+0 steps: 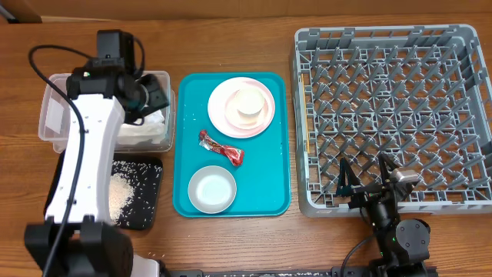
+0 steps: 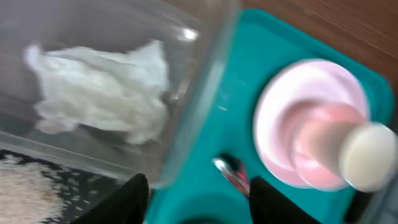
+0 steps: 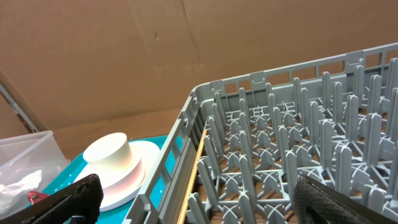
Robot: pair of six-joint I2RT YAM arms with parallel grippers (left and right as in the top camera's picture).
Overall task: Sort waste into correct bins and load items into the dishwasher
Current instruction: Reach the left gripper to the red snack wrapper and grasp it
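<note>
The crumpled white napkin (image 1: 146,131) (image 2: 102,93) lies in the clear tub (image 1: 54,115). Loose rice (image 1: 119,196) (image 2: 25,193) lies in the black tray (image 1: 150,173). The red wrapper (image 1: 221,148) (image 2: 231,174) lies on the teal tray between the pink plate (image 1: 223,104) (image 2: 280,118), which carries the white cup (image 1: 248,104) (image 2: 367,155), and the white bowl (image 1: 212,188). My left gripper (image 1: 151,96) (image 2: 199,208) is open and empty above the tub's right wall. My right gripper (image 1: 365,182) (image 3: 208,202) is open and empty over the front left of the grey rack (image 1: 392,115) (image 3: 280,137). No brown lump shows.
The teal tray (image 1: 184,154) (image 2: 261,43) sits between the bins and the rack. In the right wrist view the cup (image 3: 112,152) on the plate (image 3: 146,165) and the tub (image 3: 25,155) show beyond the rack's wall. A brown cardboard wall stands behind.
</note>
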